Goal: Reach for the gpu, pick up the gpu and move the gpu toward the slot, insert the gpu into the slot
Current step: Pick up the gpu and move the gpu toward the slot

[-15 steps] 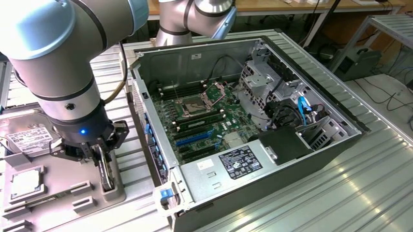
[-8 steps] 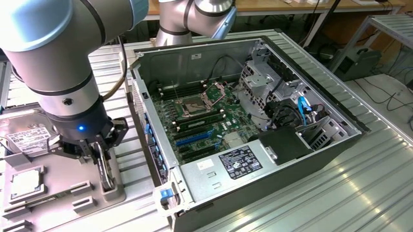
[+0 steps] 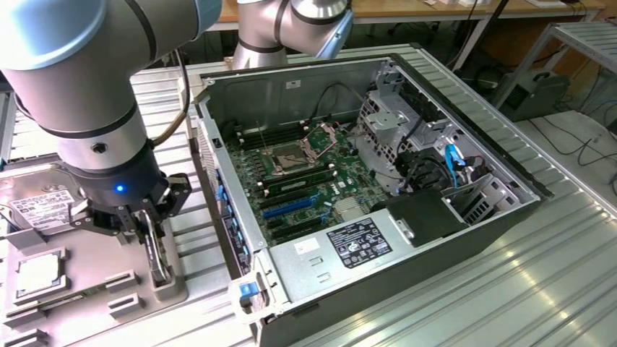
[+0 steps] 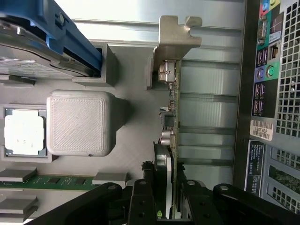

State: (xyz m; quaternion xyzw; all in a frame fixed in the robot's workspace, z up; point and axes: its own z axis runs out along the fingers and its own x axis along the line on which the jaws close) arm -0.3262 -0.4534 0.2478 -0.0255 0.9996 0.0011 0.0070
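At the exterior view's left, a grey hard drive [image 3: 39, 208] is lying in a moulded parts tray [image 3: 169, 289], with a processor chip [image 3: 37, 273] sitting in its own recess beside it. The pockets are probably keeping each part in a known pose for picking. Just to the right, the arm is reaching straight down over the tray, and its gripper [image 3: 144, 228] is straddling the gpu [image 3: 154, 254], which is standing on edge in the tray's holder. That upright stance is leaving both flat faces free to be pinched. In the wrist view the fingers [image 4: 140, 201] are pressing in on either side of the card [image 4: 171, 122], seemingly clamped on it near the fan end, while its silver bracket [image 4: 178, 33] is pointing away from the gripper [image 4: 168, 206]. The card is not lifting clear of the holder; it is still seated there. Further right, the open computer case [image 3: 224, 166] is lying on the ribbed worktop [image 3: 540, 289], so the blue slot [image 3: 289, 207] is facing upward, well apart from the card.
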